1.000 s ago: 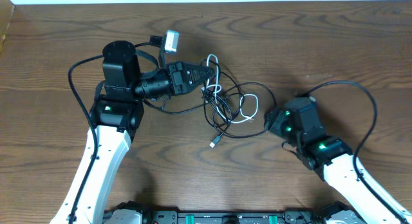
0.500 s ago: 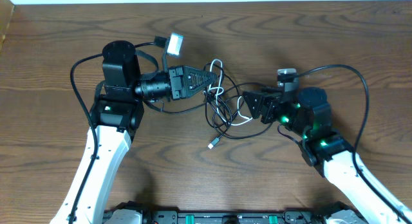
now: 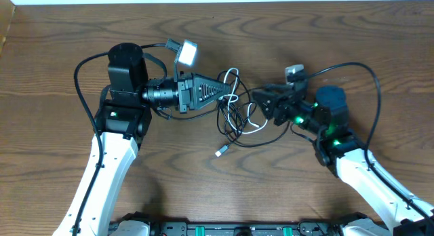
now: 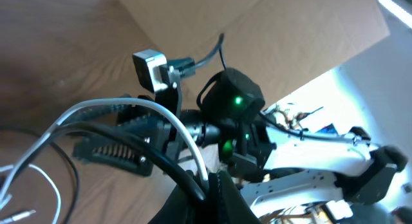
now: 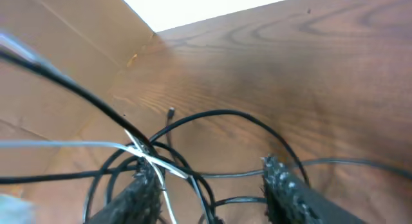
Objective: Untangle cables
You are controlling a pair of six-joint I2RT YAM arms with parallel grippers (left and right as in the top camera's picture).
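Note:
The cables lie tangled mid-table: a black cable [image 3: 234, 127] in loose loops and a white cable [image 3: 258, 123] threaded through it, with a small plug end [image 3: 222, 152] lying toward the front. My left gripper [image 3: 229, 92] is shut on both cords at the tangle's left top, the white cable [image 4: 96, 108] and black cable [image 4: 161, 163] running out of its closed fingers [image 4: 222, 198]. My right gripper [image 3: 260, 104] is at the tangle's right side, open. Black loops [image 5: 219, 114] and a white strand [image 5: 164, 167] pass between its fingers [image 5: 283, 188].
The wooden table [image 3: 352, 39] ends at a pale edge along the back. Thick black wires [image 3: 80, 80] [image 3: 371, 76] arc off the left arm and the right arm. A brown cardboard wall [image 5: 58, 69] stands at the table's far-left side.
My right arm swung up from a downward pose and reached left into the tangle, its jaws narrowing. My left gripper shifted slightly toward the front, still holding the cords.

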